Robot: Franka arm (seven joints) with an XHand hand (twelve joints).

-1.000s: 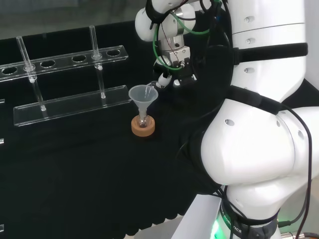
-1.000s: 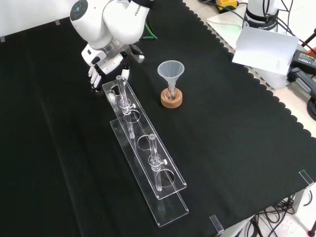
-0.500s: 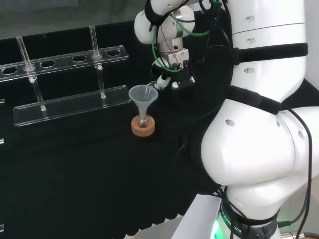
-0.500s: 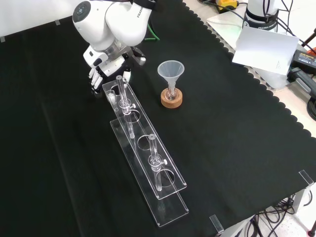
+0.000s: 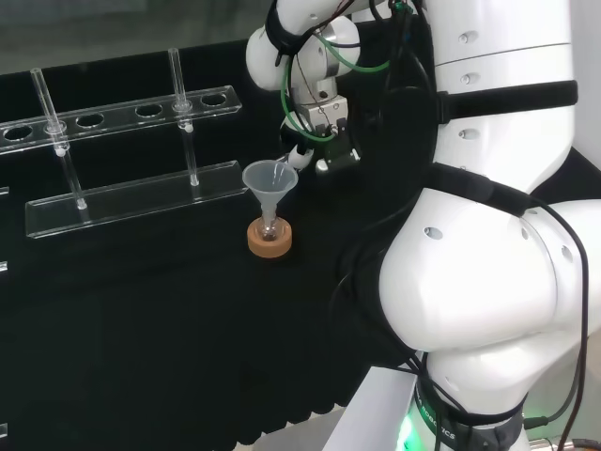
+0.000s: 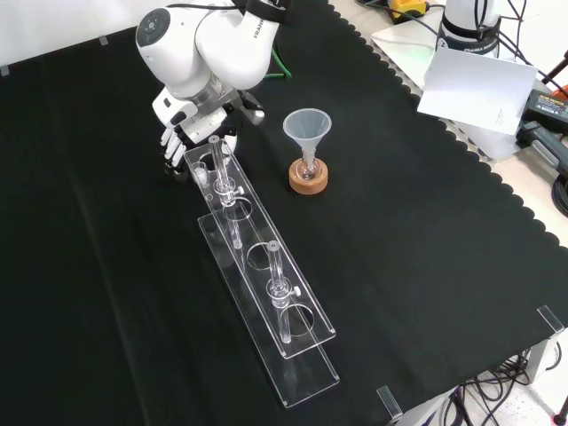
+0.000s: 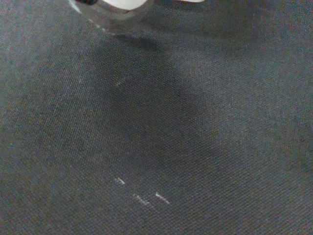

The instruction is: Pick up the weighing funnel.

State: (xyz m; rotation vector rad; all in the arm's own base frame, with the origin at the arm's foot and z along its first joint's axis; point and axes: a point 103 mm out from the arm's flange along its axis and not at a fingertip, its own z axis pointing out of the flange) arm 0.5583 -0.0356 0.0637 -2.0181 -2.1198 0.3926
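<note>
I see black cloth (image 6: 417, 266), finely woven grey-black up close; a clear funnel (image 6: 307, 127) on a tan cork ring (image 6: 308, 180); a clear rack (image 6: 306, 351); a white arm (image 5: 479, 282) with green cables (image 5: 292, 80); a black-and-white hand (image 6: 180, 142).

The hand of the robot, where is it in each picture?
Head view: the hand is top middle, just right of the funnel's mouth.
Front view: the hand is upper left, below the white arm, at the clear rack's far end, left of the funnel.
Wrist view: a blurred white bit of the hand at the edge, over black cloth.
Shared landmark: the funnel on its cork ring.
</note>
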